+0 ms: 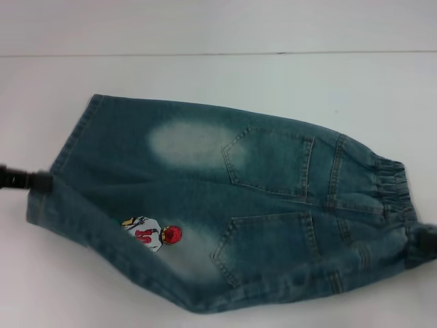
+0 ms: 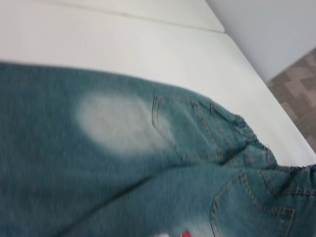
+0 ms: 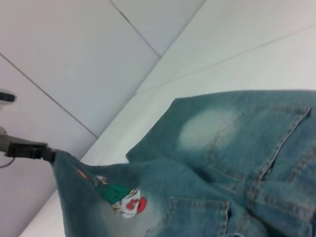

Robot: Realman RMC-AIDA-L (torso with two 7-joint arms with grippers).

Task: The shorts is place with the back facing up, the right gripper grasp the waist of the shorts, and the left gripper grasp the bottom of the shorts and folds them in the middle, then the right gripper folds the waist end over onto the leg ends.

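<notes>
1. Progress: you have the shorts [image 1: 225, 205] lying back side up on the white counter [image 1: 218, 82], waistband toward your right arm, hems toward your left. Both grasps look made — the lengthwise fold and the waist-over-legs fold are, in my judgement, both left to do.
2. Left gripper [image 1: 27, 180]: it sits at the bottom of the shorts [image 1: 58, 174], and the right wrist view shows its jaws closed on the hem, the cloth lifted into a peak there.
3. Right gripper [image 1: 427, 240]: only a black edge shows at the waist [image 1: 392, 184]. The denim bunches against it, so I judge it clamped on the waistband, though you cannot see the jaws directly.
4. Material: heavy washed blue denim, limp enough to sag between the two grips, with a pale faded patch [image 1: 188, 142] and two stitched back pockets [image 1: 270, 160].
5. Shape: the elastic waistband is gathered and ruffled; the leg hems run straight. The cartoon print [image 1: 151, 234] lies on the leg nearer you.
</notes>
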